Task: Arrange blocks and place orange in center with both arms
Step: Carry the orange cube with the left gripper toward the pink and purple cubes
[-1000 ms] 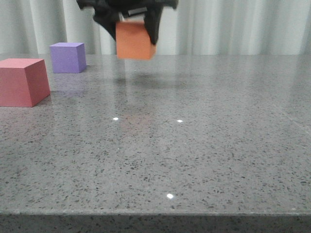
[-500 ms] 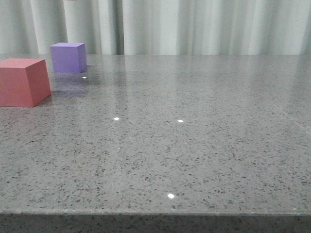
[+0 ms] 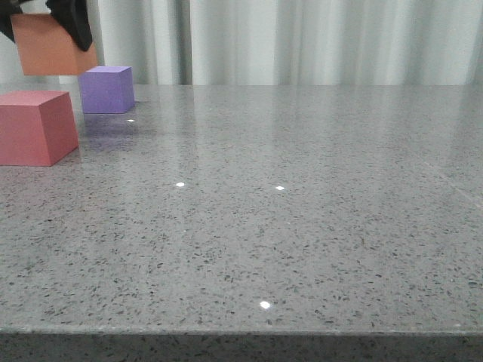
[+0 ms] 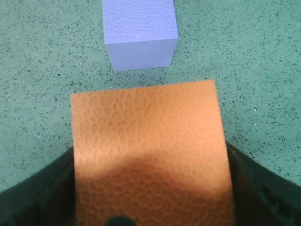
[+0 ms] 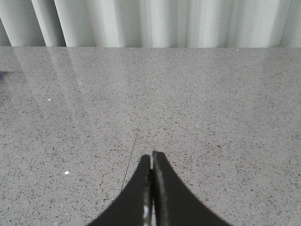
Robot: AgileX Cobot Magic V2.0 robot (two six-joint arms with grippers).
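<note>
My left gripper (image 3: 47, 30) is shut on the orange cube (image 3: 51, 45) and holds it in the air at the far left, above the gap between the pinkish-red cube (image 3: 34, 127) and the purple cube (image 3: 106, 89). In the left wrist view the orange cube (image 4: 148, 150) fills the space between my fingers, with the purple cube (image 4: 139, 33) on the table just beyond it. My right gripper (image 5: 152, 160) is shut and empty over bare table; it does not show in the front view.
The grey speckled table (image 3: 302, 211) stretches right and forward of the two resting cubes. White curtains (image 3: 302, 38) hang behind its far edge. The table's front edge (image 3: 241, 330) runs along the bottom of the front view.
The left gripper with the orange cube went from top centre up out of the front view, then came back in at the top left, above the pinkish-red and purple cubes.
</note>
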